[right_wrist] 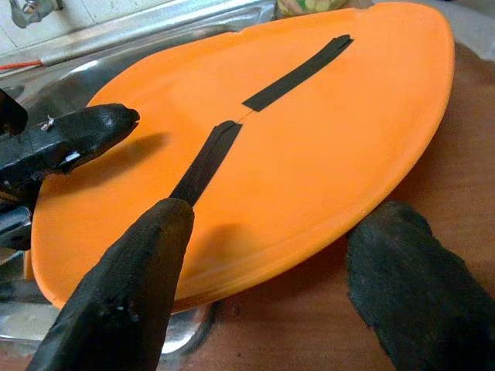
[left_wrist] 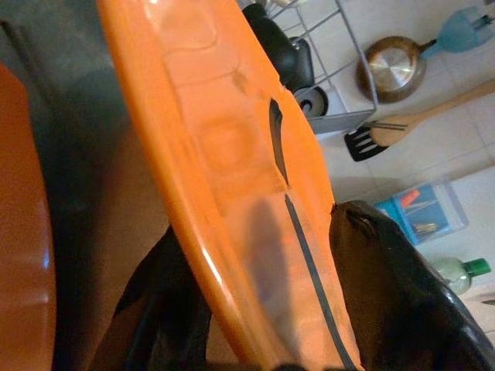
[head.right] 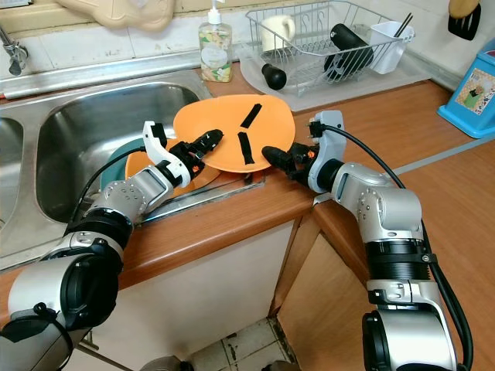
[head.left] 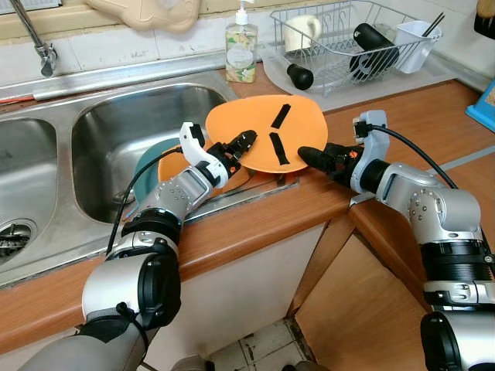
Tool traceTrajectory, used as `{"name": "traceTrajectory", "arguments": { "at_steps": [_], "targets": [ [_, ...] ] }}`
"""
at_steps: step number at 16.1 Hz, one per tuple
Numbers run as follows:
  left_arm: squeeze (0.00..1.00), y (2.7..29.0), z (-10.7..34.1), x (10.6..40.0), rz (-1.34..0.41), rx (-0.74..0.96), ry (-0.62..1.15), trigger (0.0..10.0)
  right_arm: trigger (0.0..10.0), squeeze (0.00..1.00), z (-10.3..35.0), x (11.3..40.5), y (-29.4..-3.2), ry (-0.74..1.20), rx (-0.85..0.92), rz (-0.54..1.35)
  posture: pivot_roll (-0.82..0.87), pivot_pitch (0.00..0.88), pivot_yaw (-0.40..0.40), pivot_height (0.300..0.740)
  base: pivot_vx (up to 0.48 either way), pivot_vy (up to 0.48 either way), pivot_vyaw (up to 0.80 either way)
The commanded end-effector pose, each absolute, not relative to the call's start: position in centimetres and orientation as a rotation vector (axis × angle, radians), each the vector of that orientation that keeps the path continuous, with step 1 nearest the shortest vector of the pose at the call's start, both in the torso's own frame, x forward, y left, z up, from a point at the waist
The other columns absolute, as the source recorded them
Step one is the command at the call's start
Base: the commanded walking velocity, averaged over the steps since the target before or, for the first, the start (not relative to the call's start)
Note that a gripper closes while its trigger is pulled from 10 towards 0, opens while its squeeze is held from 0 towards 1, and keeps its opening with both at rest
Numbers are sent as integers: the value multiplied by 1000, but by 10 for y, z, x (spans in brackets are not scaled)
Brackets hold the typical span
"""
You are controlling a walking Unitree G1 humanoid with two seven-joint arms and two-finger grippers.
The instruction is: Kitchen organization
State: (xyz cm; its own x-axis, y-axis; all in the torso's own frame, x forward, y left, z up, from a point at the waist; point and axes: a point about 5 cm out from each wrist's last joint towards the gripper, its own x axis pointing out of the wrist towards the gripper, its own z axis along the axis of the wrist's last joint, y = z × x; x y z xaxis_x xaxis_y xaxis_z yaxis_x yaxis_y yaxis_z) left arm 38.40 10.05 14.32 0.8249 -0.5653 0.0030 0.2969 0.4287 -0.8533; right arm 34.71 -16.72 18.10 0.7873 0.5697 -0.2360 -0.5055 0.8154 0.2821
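Wooden counter [head.left: 255, 224] beside the sink [head.left: 116, 139]: the left gripper [head.left: 241, 144] pinches the orange plate [head.left: 267, 131]; the right gripper [head.left: 313, 157], fingers parted, seemingly brackets its opposite edge.

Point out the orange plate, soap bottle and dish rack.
orange plate [head.left: 259, 127], left eye view, bare upper face.
soap bottle [head.left: 240, 54], left eye view, label on body.
dish rack [head.right: 309, 15], right eye view, rear wire rim.

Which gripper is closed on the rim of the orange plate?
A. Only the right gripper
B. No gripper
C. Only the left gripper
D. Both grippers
C: the left gripper pinches the rim of the orange plate, while the right gripper is open beside the plate's edge.
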Motion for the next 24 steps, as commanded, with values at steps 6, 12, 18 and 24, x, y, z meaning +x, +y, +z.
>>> {"name": "traceTrajectory", "arguments": {
  "at_steps": [6, 12, 18, 24],
  "targets": [
    [0, 108, 171, 387, -648, -1024, 162, 0, 10000, 0, 199, 348, -161, 244, 173, 613, -132, 0, 38, 740, 0, 0, 0],
    [0, 124, 202, 378, -707, -1038, 24, 0, 10000, 0, 221, 353, -152, 155, 189, 621, -114, 0, 33, 740, 0, 0, 0],
    [0, 182, 214, 371, -360, -887, -124, 0, 10000, 0, 232, 336, -140, 99, 111, 727, -111, 0, 48, 740, 0, 0, 0],
    [0, 218, 195, 348, -129, -649, 58, 0, 10000, 0, 219, 312, -128, 148, -73, 837, -91, 0, 38, 740, 0, 0, 0]
  ]
}}
